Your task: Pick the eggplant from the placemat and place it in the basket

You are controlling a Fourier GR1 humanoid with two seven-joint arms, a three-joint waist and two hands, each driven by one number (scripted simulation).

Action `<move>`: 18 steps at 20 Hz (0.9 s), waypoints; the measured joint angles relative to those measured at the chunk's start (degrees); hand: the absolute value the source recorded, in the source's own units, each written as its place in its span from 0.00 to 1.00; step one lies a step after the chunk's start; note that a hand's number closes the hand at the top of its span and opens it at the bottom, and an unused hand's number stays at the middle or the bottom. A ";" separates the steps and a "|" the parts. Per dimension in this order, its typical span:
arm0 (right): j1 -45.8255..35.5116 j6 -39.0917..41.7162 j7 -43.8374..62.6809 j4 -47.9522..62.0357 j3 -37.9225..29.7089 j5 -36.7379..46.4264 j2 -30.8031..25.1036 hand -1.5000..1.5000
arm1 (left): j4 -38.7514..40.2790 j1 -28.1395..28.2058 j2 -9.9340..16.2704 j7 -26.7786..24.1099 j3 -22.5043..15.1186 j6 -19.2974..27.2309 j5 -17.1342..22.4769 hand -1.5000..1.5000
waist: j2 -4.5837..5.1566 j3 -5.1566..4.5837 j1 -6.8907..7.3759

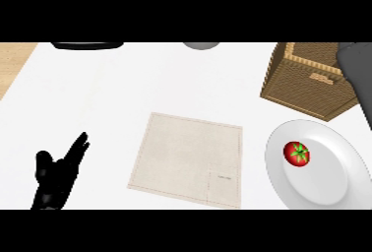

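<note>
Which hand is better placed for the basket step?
Right, likely. The basket sits far right, where a grey forearm overlaps it, its hand out of view. The left hand rests open at lower left, left of the placemat.

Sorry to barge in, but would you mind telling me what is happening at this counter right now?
Nothing is being handled in this view. The left hand rests open at the lower left, fingers up. The placemat lies bare in the middle; no eggplant shows anywhere. A tomato sits on the white plate at the right, and the wicker basket stands beyond it. A grey forearm covers the basket's right side; its hand is out of view.
</note>
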 measured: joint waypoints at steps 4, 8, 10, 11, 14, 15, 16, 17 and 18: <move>1.63 0.10 2.14 4.57 1.47 4.58 -1.70 1.00 | -0.78 -0.05 0.07 1.45 0.20 0.29 -0.21 0.50 | 0.08 -0.20 0.11; 3.31 3.83 1.73 5.07 2.56 5.84 -3.55 0.00 | -0.42 0.08 0.25 1.06 0.63 -0.52 -0.06 0.50 | -0.06 -0.16 -0.10; 4.24 4.64 0.68 4.58 2.74 6.37 -4.47 0.00 | -0.22 0.14 0.00 0.74 0.95 -0.67 0.12 0.50 | -0.14 -0.07 -0.16; 4.64 5.17 0.32 4.29 2.69 6.51 -4.98 0.00 | -0.17 0.12 0.03 0.75 0.98 -0.88 0.09 0.50 | -0.17 -0.07 -0.19; 6.33 5.34 -0.48 2.27 2.29 6.77 -5.49 0.00 | -0.27 0.31 0.05 0.69 1.33 -1.41 0.27 0.50 | -0.23 -0.12 -0.30; 6.91 5.28 -0.60 1.38 1.98 6.78 -5.82 0.00 | -0.38 0.30 0.07 1.04 1.41 -1.46 0.26 0.50 | -0.24 -0.13 -0.35; 7.28 5.40 -0.29 0.11 1.62 6.75 -6.33 0.00 | -0.65 0.68 0.22 0.80 1.58 -1.70 0.29 0.50 | -0.28 -0.16 -0.45; 7.53 5.37 -0.01 -1.07 1.19 6.74 -6.85 0.00 | -0.70 0.66 -0.03 1.14 1.48 -1.33 -0.04 0.50 | -0.31 -0.17 -0.55; 7.91 4.89 0.05 -1.97 0.64 6.74 -7.05 0.00 | -0.54 0.64 -0.24 0.86 1.40 -1.21 -0.36 0.50 | -0.34 -0.15 -0.56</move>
